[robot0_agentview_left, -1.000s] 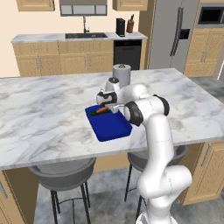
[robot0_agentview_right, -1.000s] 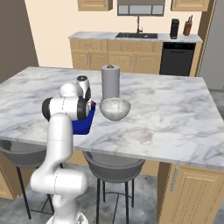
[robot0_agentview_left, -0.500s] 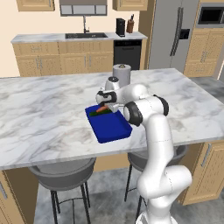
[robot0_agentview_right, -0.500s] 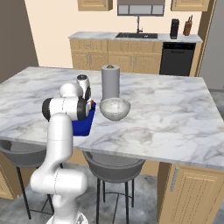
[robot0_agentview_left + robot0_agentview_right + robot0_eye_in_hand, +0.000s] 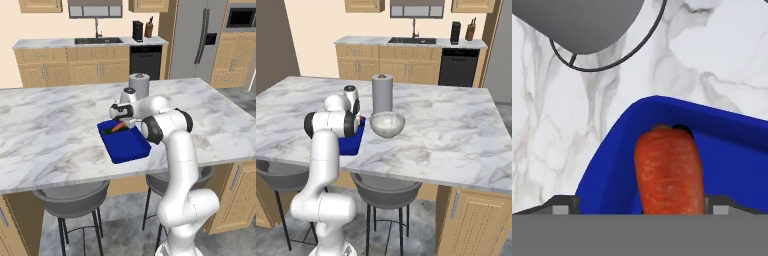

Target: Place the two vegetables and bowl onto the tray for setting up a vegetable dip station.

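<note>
Lying in the far end of the deep blue tray [image 5: 125,145], the orange carrot [image 5: 669,170] fills the lower middle of the hand view, its blunt end pointing up the frame toward the tray's curved rim [image 5: 612,150]. A small dark tip, seemingly the cucumber [image 5: 682,129], peeks out just behind the carrot's end. In the left base view the carrot [image 5: 118,127] shows as a short orange streak at the upper left of the tray, with a dark green sliver of cucumber [image 5: 110,131] just beside it.

The fingers stand wide apart: their tips [image 5: 562,205] sit at the bottom of the hand view, one on each side of the carrot, with a clear gap of blue tray between the left tip and the vegetable and the right tip close against its edge, so nothing is clamped. The gripper [image 5: 120,121] hangs low over the tray's far end in the centre of the left base view.

In the right base view the tray [image 5: 350,145] is partly hidden by the arm at centre left; the marbled bowl [image 5: 387,124] sits on the table [image 5: 456,130] just beside it, outside the tray, with the grey paper towel roll [image 5: 382,94] upright behind the bowl.
</note>
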